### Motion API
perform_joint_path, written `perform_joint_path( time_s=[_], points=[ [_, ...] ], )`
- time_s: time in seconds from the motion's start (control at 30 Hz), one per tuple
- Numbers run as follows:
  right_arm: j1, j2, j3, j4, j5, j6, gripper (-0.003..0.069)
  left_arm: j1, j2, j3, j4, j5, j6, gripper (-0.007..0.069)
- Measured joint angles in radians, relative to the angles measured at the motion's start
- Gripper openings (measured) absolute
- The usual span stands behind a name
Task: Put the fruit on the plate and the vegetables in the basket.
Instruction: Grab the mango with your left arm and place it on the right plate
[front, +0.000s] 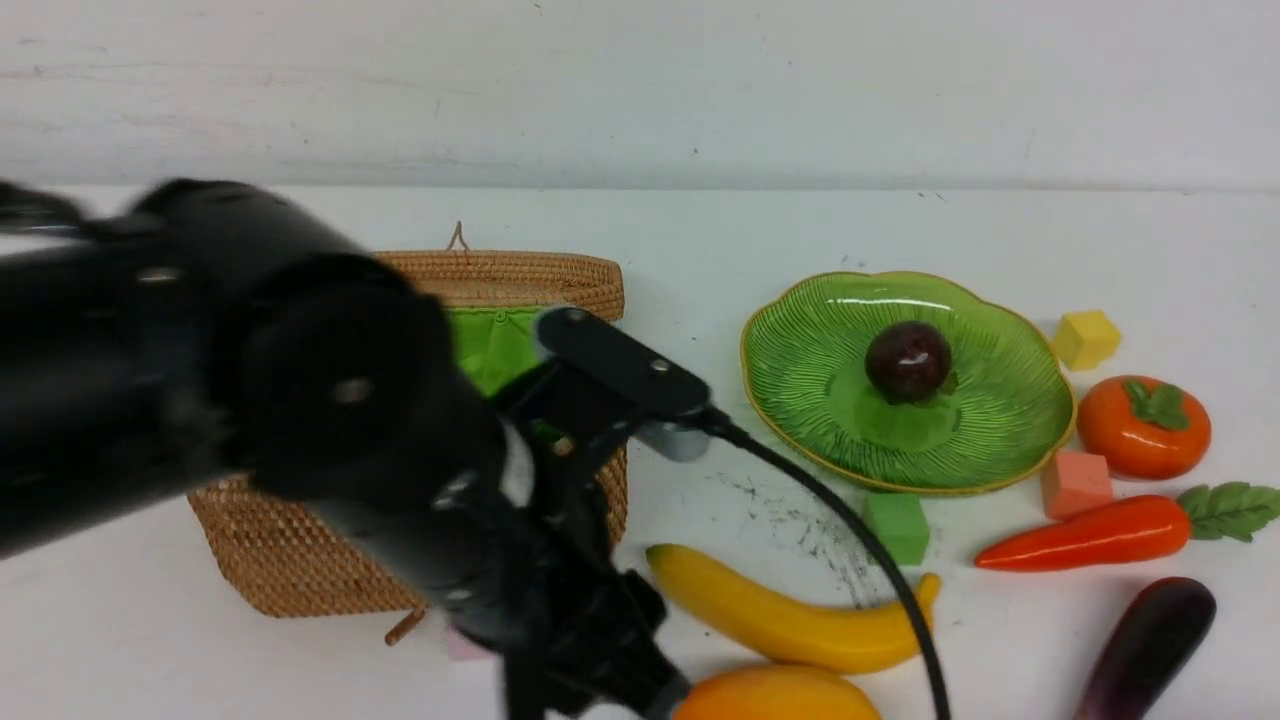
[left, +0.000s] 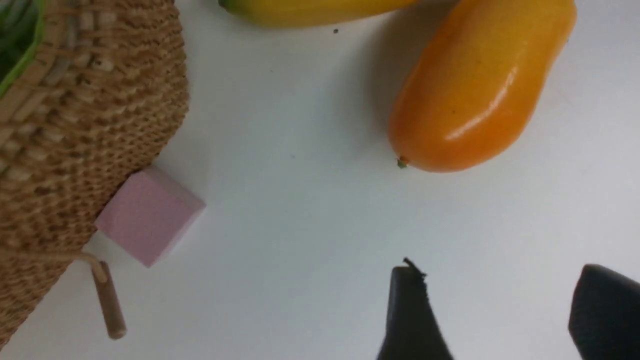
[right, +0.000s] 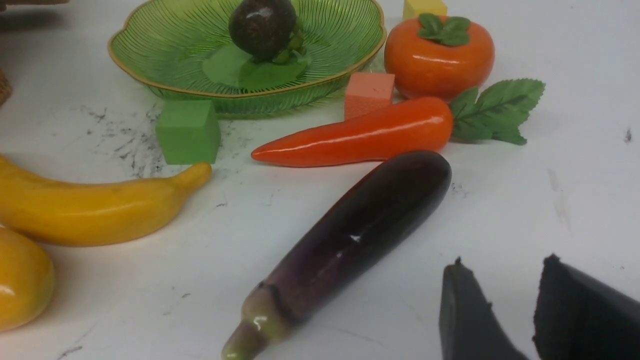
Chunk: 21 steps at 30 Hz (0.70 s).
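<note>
The small dark purple ball (front: 907, 361) sits in the green plate (front: 1000, 440). The persimmon (front: 1142, 428), carrot (front: 1085, 535) and eggplant (front: 1150, 645) lie right of the plate. The banana (front: 780, 615) and mango (front: 775, 695) lie in front, near the basket (front: 290, 560), which my left arm partly hides. My left gripper (left: 500, 270) is open and empty over bare table, short of the mango (left: 480, 85). My right gripper (right: 502, 262) is open and empty beside the eggplant (right: 360, 230), out of the front view. The radish is not visible.
Foam cubes lie about: yellow (front: 1086, 338) behind the persimmon, salmon (front: 1075, 483) and green (front: 897, 526) at the plate's front rim, pink (left: 150, 215) against the basket wall by its wooden toggle (left: 107, 305). My left arm's cable (front: 880, 560) crosses over the banana.
</note>
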Motion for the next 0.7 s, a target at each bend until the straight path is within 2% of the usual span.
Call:
perform_joint_path(
  time_s=[0.17,0.23,0.43,0.7],
  points=[
    [0.000,0.000,0.000,0.000,0.000,0.000,0.0238,0.000,0.135,-0.125,0.000,0.013,0.006,0.0575],
    [0.000,0.000,0.000,-0.001,0.000,0.000,0.0238,0.000,0.187,-0.179,-0.001,0.037,0.006,0.0601],
    [0.000,0.000,0.000,-0.001,0.000,0.000,0.0238,-0.063,0.340,-0.319,0.009,0.136,0.040,0.0608],
    [0.000,0.000,0.000,-0.001,0.000,0.000,0.0238,-0.107,0.480,-0.358,0.024,0.149,0.051,0.0606]
  ],
)
